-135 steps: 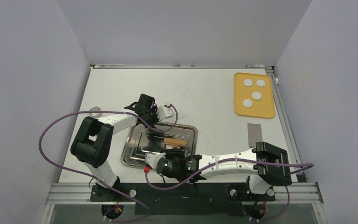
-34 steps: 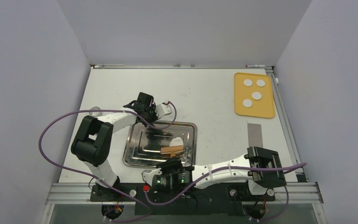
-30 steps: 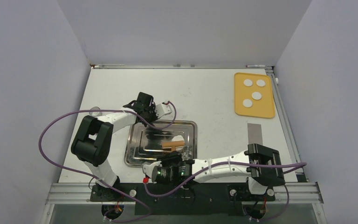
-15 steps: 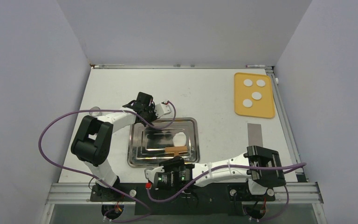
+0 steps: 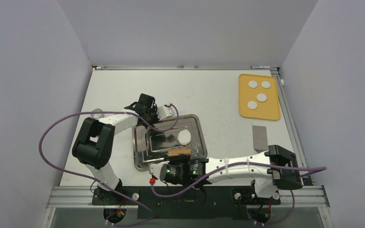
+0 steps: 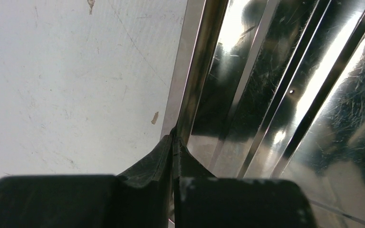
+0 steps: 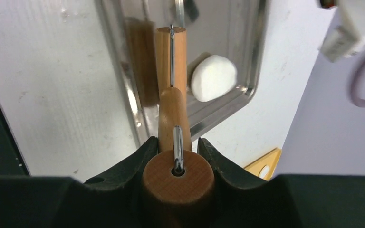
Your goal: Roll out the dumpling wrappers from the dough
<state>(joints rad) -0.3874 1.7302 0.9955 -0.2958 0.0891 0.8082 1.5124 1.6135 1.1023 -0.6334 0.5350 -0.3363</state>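
dumpling wrappers on yellow board, well apart from right tool

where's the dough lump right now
In the top view, the dough lump sits inside the steel tray, near its right side, just beyond the rolling pin.

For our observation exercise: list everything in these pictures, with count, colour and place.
rectangular shiny metal tray: one, silver, table centre-left
soft white dough lump: one, white, inside the tray
cylindrical wooden rolling pin: one, tan, at the tray's near side
flat yellow board: one, yellow, table's far right
small flat round discs: four, white, on the board
flat grey rectangular strip: one, grey, nearer than the board
small clear round object: one, transparent, table's left
left arm: one, white-and-black, jaws shut on the tray's rim
right arm: one, white-and-black, jaws shut on the rolling pin
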